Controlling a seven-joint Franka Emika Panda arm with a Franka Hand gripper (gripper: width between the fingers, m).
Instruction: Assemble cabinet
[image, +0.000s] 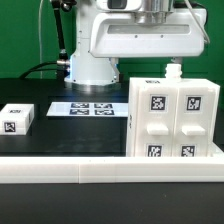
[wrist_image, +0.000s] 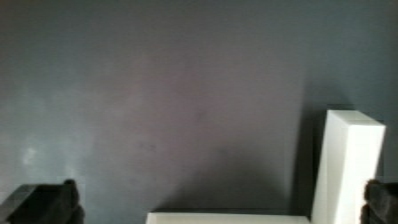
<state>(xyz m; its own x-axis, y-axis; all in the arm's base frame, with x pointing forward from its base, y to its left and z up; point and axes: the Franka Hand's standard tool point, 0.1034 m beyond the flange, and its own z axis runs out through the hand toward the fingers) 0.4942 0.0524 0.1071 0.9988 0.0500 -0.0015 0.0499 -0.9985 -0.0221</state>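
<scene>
Gripper (wrist_image: 214, 198) is hanging with its jaws spread wide, gripping nothing. The cabinet (image: 172, 118) is standing just in front of it, its white edges showing between the dark fingers (wrist_image: 45, 202).

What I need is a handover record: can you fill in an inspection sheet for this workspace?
Surface: black table top, with a white rail along its near edge.
Job's things: large white plastic cabinet, four black-and-white tags on its face, at the exterior view's right.
Clutter: small flat white tagged block at the exterior view's left; marker board mid-table.
Grippers: black two-finger gripper open, holding nothing, behind the cabinet.
Cables: black cables beside the arm's base.
Surroundings: dark green backdrop.
</scene>
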